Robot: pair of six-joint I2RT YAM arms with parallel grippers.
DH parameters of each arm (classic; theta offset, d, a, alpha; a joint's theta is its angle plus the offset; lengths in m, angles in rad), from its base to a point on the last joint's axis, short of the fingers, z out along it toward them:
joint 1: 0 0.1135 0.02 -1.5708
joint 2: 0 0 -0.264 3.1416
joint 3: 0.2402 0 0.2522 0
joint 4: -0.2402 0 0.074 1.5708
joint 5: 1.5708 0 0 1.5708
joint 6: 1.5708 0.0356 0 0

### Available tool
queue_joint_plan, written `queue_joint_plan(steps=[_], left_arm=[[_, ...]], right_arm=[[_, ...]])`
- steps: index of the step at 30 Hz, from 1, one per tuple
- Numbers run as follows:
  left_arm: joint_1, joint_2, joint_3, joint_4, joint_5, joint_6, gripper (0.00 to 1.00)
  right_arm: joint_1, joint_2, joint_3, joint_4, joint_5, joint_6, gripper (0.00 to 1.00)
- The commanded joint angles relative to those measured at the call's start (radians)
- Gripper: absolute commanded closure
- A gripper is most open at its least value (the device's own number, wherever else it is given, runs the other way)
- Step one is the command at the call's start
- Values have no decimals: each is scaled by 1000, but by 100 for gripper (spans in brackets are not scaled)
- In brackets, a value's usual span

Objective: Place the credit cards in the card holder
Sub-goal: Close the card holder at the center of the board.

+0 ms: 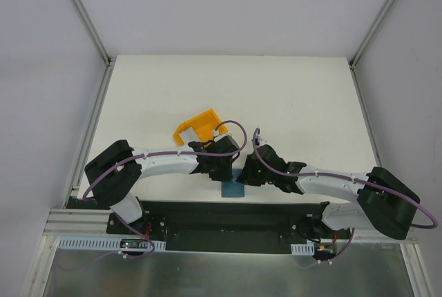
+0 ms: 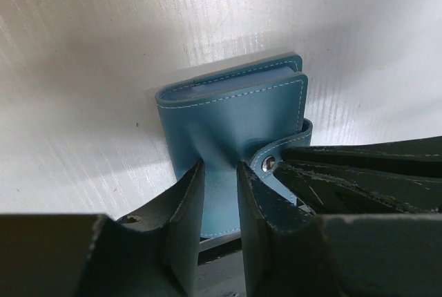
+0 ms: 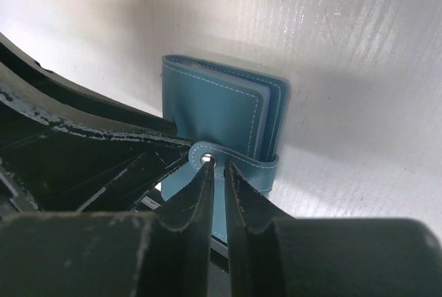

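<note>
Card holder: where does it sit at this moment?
In the top view the card holder lies centrally at the near edge of the table, under the left gripper and the right gripper, with the yellow bin just behind it.

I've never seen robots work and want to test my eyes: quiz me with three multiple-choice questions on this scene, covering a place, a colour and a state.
1. Where is the small teal-blue folding wallet?
A) near the white table's near edge, between both pincers
B) inside the bin
C) at the far edge

2. What colour is the open plastic bin?
A) green
B) yellow-orange
C) red

3. How is the wallet?
A) spread open
B) folded, snap tab wrapped round
C) torn apart

Answers:
1 A, the left pincer and right pincer meet on it.
2 B, as the top view shows.
3 B, both wrist views show its covers together.
</note>
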Motion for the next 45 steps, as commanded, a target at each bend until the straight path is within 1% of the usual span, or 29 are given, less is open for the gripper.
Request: queue_joint_plan(steps=[1,7,11,12,13,19,20,21,26,33,34,35,36,39,41,45], left_arm=[[-20,-8,-23,-49,-10,-18,74],[-20,-21,-30,-49,-19,-20,73],[-20,-30,-47,-51,-29,-20,74],[-20,-33,-53,-49,-32,-23,75],[-20,-39,-59,-49,-33,-25,76],[-20,-96,-90,-51,-50,-18,77],[-20,-105,-95,-51,-52,-14,76],[-20,-110,-99,-49,-52,-14,75],[-25,-93,-99,-49,-49,-12,75],[-28,-65,-99,-46,-52,-54,69],[-28,-65,-99,-46,-53,-57,67],[-28,-65,-101,-46,-53,-61,63],[-29,-65,-101,-48,-55,-67,61],[-28,-67,-107,-40,-52,-83,57],[-28,-67,-115,-25,-46,-90,57],[-28,-62,-135,17,-20,-113,59]], right_arm=[[14,28,13,32,10,15,87],[17,43,19,32,-3,12,86],[15,23,25,3,10,-2,84],[12,19,30,-11,45,-5,84],[6,20,36,-17,46,-12,84],[-6,57,63,-33,27,-40,83],[-6,65,68,-33,27,-45,83],[-6,69,68,-33,-7,-46,83],[-5,85,77,-37,-26,-55,83],[-2,74,97,-79,-27,-80,84],[-2,74,99,-79,-27,-83,84],[-2,74,100,-79,-24,-84,82],[-2,73,102,-79,-19,-88,82],[-3,80,122,-112,-9,-98,80],[-2,88,135,-120,-7,-104,78],[-2,103,166,-166,0,-118,78]])
